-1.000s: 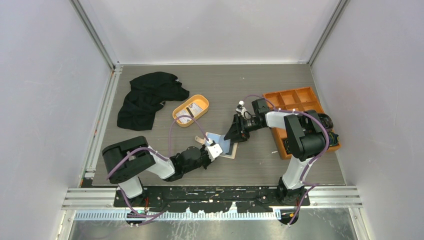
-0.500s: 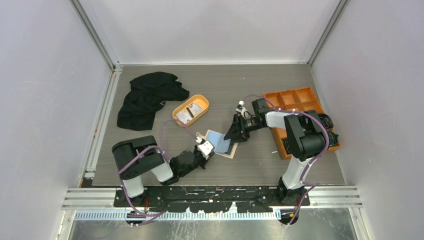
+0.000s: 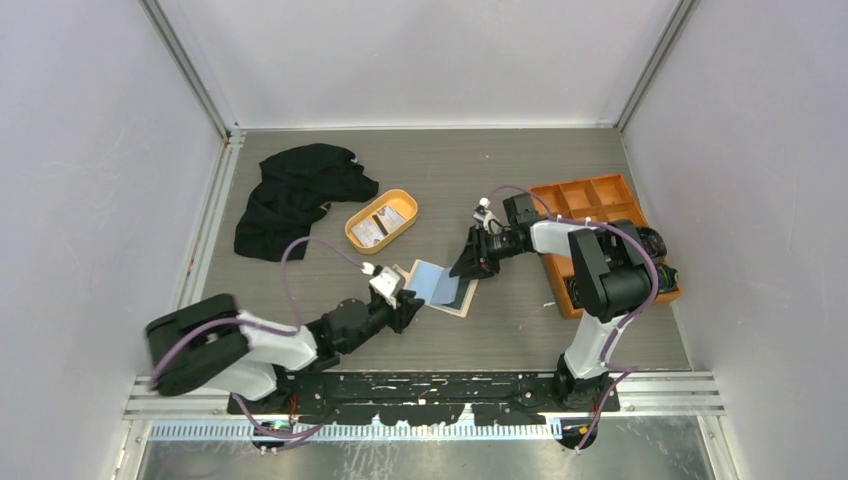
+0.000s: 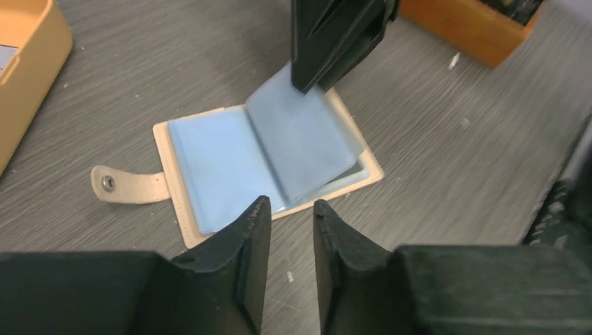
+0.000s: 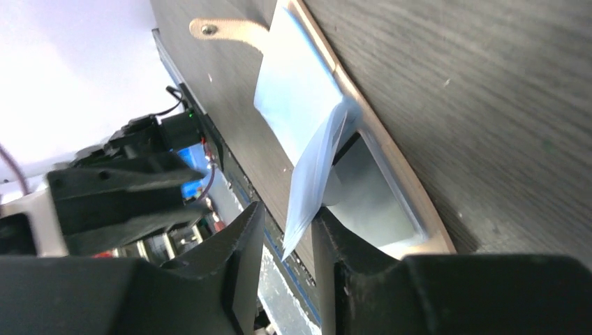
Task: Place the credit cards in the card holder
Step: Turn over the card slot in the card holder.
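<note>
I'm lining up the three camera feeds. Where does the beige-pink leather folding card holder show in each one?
Top external: the beige-pink leather folding card holder lies open just below centre.
Left wrist: holder at centre, blue pages up.
Right wrist: holder runs from top centre down to the right, seen at a low angle.
Shared landmark: the right hand straddling one blue page.

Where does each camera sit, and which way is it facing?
Top external: above and behind the robot, looking down at the table; both arms show, left gripper and right gripper.
Left wrist: low, looking forward over the open card holder; its own fingers frame the bottom.
Right wrist: low and tilted, looking back toward the left gripper; its own fingers straddle a lifted blue page.
Shared: the card holder.
</note>
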Motion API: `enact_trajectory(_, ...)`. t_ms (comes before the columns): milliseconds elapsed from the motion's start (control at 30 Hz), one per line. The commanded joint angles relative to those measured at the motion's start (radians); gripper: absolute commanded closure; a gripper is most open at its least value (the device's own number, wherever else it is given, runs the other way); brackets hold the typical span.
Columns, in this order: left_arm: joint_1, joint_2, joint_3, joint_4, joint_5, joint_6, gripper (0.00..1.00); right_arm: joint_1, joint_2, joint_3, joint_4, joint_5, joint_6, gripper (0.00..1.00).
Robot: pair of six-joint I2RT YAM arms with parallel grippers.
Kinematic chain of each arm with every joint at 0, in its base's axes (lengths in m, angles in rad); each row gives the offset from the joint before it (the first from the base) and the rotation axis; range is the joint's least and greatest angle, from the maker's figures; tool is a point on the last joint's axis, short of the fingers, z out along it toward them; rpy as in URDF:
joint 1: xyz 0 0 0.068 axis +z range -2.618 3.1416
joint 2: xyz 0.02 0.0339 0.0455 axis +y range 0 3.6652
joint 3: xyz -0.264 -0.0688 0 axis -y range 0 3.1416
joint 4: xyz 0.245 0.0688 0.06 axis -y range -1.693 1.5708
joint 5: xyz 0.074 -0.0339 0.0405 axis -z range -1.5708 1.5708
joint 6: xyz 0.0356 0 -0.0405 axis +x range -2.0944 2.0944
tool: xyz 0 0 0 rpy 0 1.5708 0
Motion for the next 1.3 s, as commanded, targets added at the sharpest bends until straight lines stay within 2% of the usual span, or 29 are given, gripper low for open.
enact_trajectory(0, 0.004, -0.293, 0.105, -0.555, -0.033, -0.187, 0.64, 0.032, -0.025, 0.075, -0.015, 0.114, -0.028, 0.66)
enact_trajectory(33, 0.006, -0.349, 0.132, -0.678, -0.029, -0.201, 0.60, 0.040, -0.026, 0.084, -0.031, 0.134, -0.043, 0.67)
enact_trajectory(100, 0.008, -0.445, 0.146, -0.805, -0.028, -0.232, 0.50, 0.056, -0.013, 0.107, -0.066, 0.150, -0.075, 0.72)
enact_trajectory(200, 0.009, -0.567, 0.111, -0.861, -0.025, -0.305, 0.37, 0.078, 0.004, 0.167, -0.156, 0.188, -0.143, 0.80)
enact_trajectory(367, 0.011, -0.726, 0.067, -0.919, -0.018, -0.402, 0.39, 0.097, 0.037, 0.256, -0.314, 0.264, -0.261, 0.86)
enact_trajectory(467, 0.011, -0.756, 0.059, -0.932, -0.019, -0.444, 0.41, 0.101, 0.033, 0.283, -0.370, 0.295, -0.314, 0.88)
enact_trajectory(567, 0.011, -0.718, 0.066, -0.898, 0.008, -0.476, 0.42, 0.126, 0.053, 0.336, -0.454, 0.315, -0.390, 0.88)
enact_trajectory(667, 0.011, -0.618, 0.091, -0.850, 0.012, -0.522, 0.42, 0.169, 0.076, 0.386, -0.521, 0.332, -0.467, 0.87)
enact_trajectory(767, 0.012, -0.518, 0.124, -0.809, -0.036, -0.566, 0.42, 0.209, 0.084, 0.407, -0.527, 0.334, -0.477, 0.79)
enact_trajectory(833, 0.017, -0.462, 0.138, -0.773, -0.051, -0.579, 0.42, 0.214, 0.086, 0.410, -0.523, 0.324, -0.474, 0.74)
enact_trajectory(1100, 0.078, -0.284, 0.145, -0.561, 0.029, -0.651, 0.38, 0.211, 0.047, 0.360, -0.461, 0.255, -0.415, 0.62)
enact_trajectory(1267, 0.079, -0.148, 0.220, -0.497, 0.078, -0.675, 0.37, 0.162, 0.023, 0.304, -0.394, 0.179, -0.340, 0.60)
